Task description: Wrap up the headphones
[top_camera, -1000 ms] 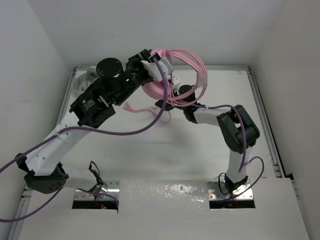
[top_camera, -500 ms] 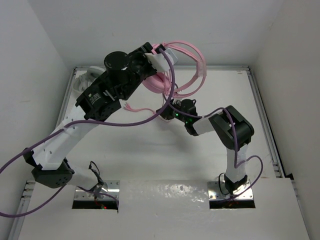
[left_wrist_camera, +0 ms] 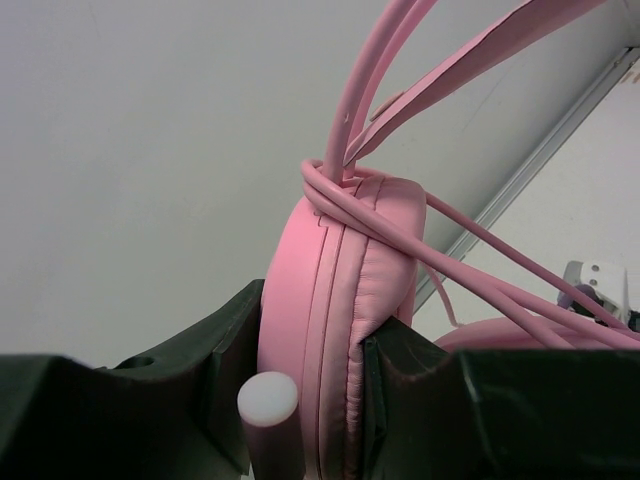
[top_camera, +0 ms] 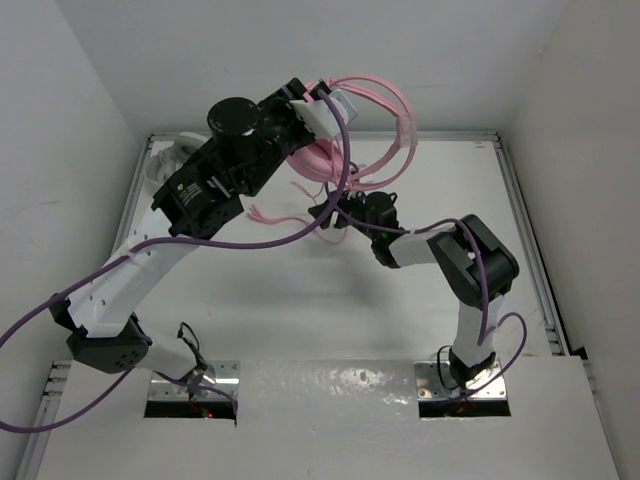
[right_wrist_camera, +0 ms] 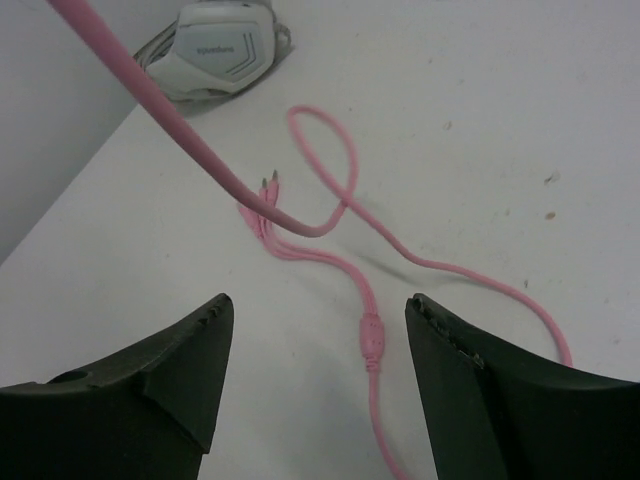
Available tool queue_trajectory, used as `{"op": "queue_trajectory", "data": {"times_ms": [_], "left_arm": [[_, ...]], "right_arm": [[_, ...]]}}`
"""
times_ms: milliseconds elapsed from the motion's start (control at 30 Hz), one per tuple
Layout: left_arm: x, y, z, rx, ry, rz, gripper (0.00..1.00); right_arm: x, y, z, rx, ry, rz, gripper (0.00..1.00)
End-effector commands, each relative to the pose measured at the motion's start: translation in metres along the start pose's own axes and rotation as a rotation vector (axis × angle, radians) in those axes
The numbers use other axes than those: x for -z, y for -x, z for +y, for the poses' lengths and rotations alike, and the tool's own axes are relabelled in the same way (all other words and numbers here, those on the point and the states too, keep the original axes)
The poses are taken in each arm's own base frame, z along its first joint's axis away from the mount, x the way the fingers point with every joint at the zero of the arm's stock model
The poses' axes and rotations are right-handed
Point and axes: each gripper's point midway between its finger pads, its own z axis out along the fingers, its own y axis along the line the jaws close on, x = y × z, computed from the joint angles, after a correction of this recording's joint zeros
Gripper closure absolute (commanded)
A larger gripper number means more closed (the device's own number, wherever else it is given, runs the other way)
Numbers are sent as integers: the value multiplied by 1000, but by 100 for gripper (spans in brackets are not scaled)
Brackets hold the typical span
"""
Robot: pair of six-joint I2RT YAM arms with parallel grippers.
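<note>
Above table (top_camera: pixel 300 300) | left hand (left_wrist_camera: pixel 320 370) clamps headphones (left_wrist_camera: pixel 345 250) earcup | right hand (right_wrist_camera: pixel 315 305) spread over cable (right_wrist_camera: pixel 371 338)

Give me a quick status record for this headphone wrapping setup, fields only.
left gripper: shut on one earcup of the pink headphones, lifted off the table
right gripper: open, empty, above the loose cable
cable: some strands looped over the held earcup, the rest lying on the table
other item: grey-white headphones at the far left corner
</note>
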Motion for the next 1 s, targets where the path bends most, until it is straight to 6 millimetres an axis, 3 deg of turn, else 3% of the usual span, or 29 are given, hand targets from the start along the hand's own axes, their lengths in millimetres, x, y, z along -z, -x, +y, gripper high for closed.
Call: {"op": "queue_trajectory", "data": {"times_ms": [0, 133, 233, 367, 433, 467, 567, 600, 633, 700, 733, 800, 867, 967], "left_arm": [[23, 38, 51, 89, 132, -134, 100], [24, 38, 51, 92, 134, -132, 100], [23, 37, 49, 92, 127, -129, 100], [25, 37, 50, 96, 128, -129, 100], [25, 37, 51, 95, 129, -130, 100], [25, 37, 51, 99, 130, -131, 100], [24, 39, 56, 104, 157, -137, 100], [23, 37, 60, 105, 179, -124, 100], [25, 40, 67, 110, 206, -125, 100], [16, 35, 74, 99, 251, -84, 100], [18, 37, 85, 104, 276, -75, 100], [2, 22, 88, 110, 294, -18, 100], [-5, 12, 91, 119, 302, 11, 100], [-22, -15, 85, 73, 298, 87, 100]], "right_arm": [[-17, 63, 14, 87, 15, -152, 30], [-34, 69, 26, 74, 76, -144, 31], [-42, 75, 18, 51, 23, -182, 31], [-45, 83, -11, 55, -136, -219, 32], [-47, 87, -13, 80, -150, -220, 36], [-48, 86, -15, 85, -160, -216, 56], [-47, 79, -11, 99, -127, -194, 89], [-46, 75, -9, 91, -114, -180, 92], [-41, 59, -10, 79, -110, -145, 92], [-33, 43, 6, 64, -41, -107, 94], [-23, 26, 9, 62, -27, -80, 96], [-10, 8, 31, 79, 26, -53, 100], [17, -9, 60, 125, 94, -41, 100], [58, -17, 89, 214, 139, -64, 100]]}}
